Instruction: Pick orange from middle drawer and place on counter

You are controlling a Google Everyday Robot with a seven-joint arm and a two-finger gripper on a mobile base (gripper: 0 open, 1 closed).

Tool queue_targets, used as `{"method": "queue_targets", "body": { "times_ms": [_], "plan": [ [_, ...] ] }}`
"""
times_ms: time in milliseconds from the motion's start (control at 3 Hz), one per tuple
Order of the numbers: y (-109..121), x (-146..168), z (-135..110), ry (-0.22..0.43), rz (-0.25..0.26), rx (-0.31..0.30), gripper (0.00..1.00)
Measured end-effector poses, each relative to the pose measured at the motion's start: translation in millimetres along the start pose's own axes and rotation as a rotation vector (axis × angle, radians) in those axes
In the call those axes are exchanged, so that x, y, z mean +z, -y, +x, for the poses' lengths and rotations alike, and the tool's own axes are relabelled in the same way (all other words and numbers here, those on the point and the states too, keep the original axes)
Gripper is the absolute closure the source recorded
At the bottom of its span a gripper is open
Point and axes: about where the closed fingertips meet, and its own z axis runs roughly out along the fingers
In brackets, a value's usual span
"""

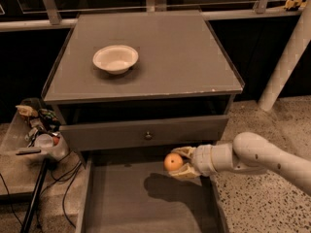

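Note:
The orange (173, 162) is small and round, held between the pale fingers of my gripper (181, 162). The gripper is shut on it and holds it above the floor of the open middle drawer (131, 203), near the drawer's back right, just under the grey drawer front with a round knob (148, 135). A shadow lies on the drawer floor beneath the orange. My white arm (262, 157) reaches in from the right. The counter (175, 57) is the flat grey cabinet top above, with a chipped front right edge.
A white bowl (115, 58) stands on the counter's left half. A clear bin of small items (39, 130) and cables sit at the left of the cabinet. A white post (284, 57) leans at the right. A railing runs behind.

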Motion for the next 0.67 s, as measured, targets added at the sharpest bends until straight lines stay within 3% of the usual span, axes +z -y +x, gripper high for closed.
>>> {"method": "queue_targets", "body": {
  "times_ms": [667],
  "plan": [
    [27, -50, -47, -0.012, 0.038, -0.069, 1.00]
  ]
}}
